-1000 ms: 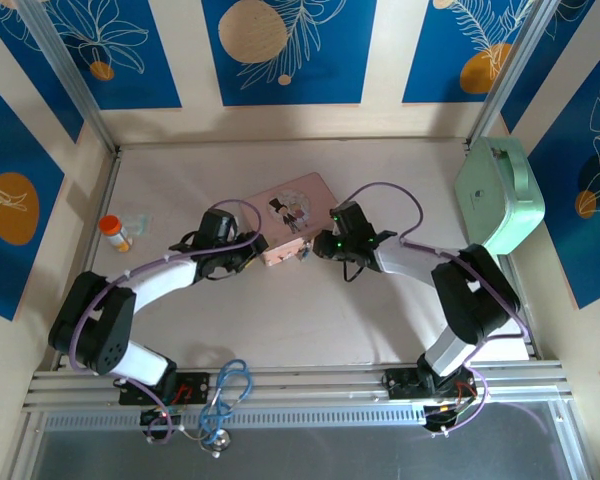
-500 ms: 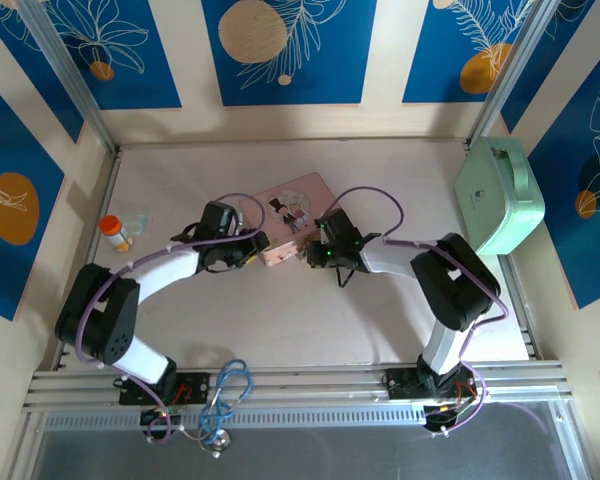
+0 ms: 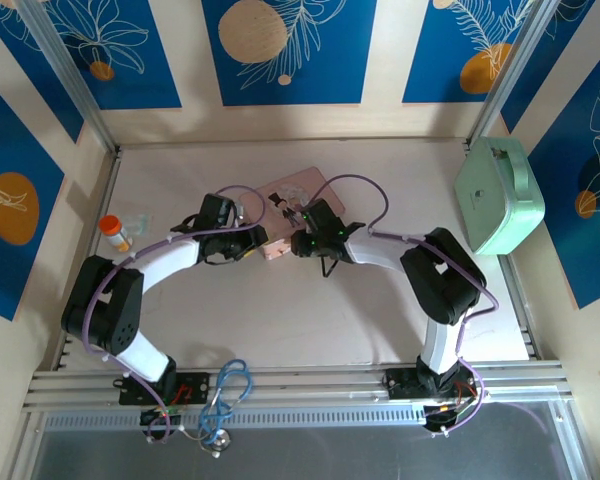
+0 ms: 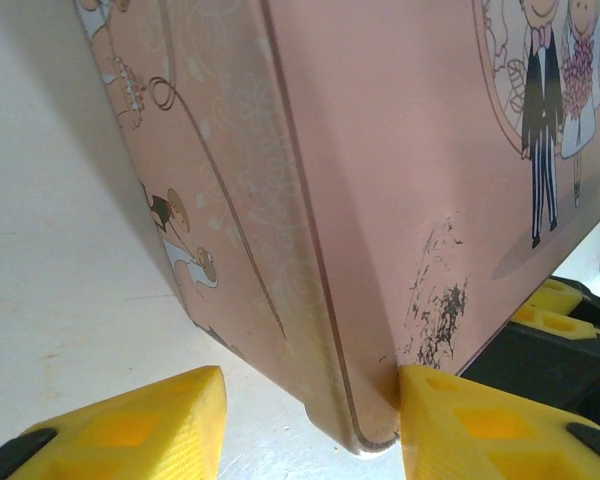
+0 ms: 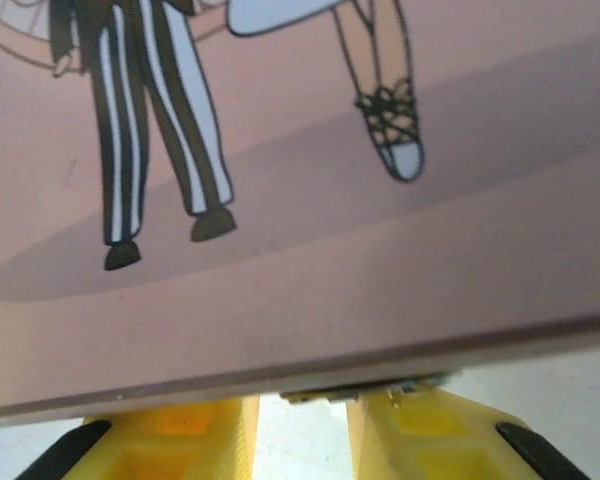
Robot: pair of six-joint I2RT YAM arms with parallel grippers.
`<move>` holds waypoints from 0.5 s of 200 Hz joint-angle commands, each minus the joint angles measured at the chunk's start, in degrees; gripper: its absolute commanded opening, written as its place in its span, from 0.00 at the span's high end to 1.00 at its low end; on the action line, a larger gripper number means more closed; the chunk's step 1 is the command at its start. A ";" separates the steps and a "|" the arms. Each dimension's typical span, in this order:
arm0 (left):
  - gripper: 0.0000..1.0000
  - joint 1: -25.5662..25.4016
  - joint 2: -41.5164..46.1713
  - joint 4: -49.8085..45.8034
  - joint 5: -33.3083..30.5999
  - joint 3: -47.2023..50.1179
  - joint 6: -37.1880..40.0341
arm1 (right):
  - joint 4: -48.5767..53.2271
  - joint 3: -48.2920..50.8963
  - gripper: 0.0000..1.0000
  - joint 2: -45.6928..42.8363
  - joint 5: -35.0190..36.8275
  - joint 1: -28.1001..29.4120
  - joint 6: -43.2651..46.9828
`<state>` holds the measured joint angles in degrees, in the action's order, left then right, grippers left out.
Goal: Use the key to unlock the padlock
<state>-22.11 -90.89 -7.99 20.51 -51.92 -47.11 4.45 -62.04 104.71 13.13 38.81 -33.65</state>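
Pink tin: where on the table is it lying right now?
In the top view the pink tin lies near the middle of the table, with the left gripper at its near left corner and the right gripper at its near edge.

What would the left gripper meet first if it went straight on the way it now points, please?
The left gripper would meet the pink rectangular tin with the cartoon couple at once: its near corner sits between the yellow fingers, seemingly touching one.
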 commanded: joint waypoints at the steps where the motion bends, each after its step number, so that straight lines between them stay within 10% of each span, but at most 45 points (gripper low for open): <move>1: 0.54 1.51 -3.16 -9.28 -5.51 1.40 2.71 | 1.63 0.54 0.71 -1.33 2.03 0.96 -0.37; 50: 0.44 1.17 -1.66 -9.14 -3.17 -1.69 5.20 | 0.28 7.64 0.69 -11.09 4.04 -0.62 -2.32; 100: 0.28 -4.08 3.68 -16.36 -7.84 -7.61 10.06 | 6.86 2.62 0.45 -17.82 1.09 -10.88 1.29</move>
<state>-23.66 -91.05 -18.11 16.40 -57.30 -40.42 6.68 -54.85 89.43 15.16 32.42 -34.13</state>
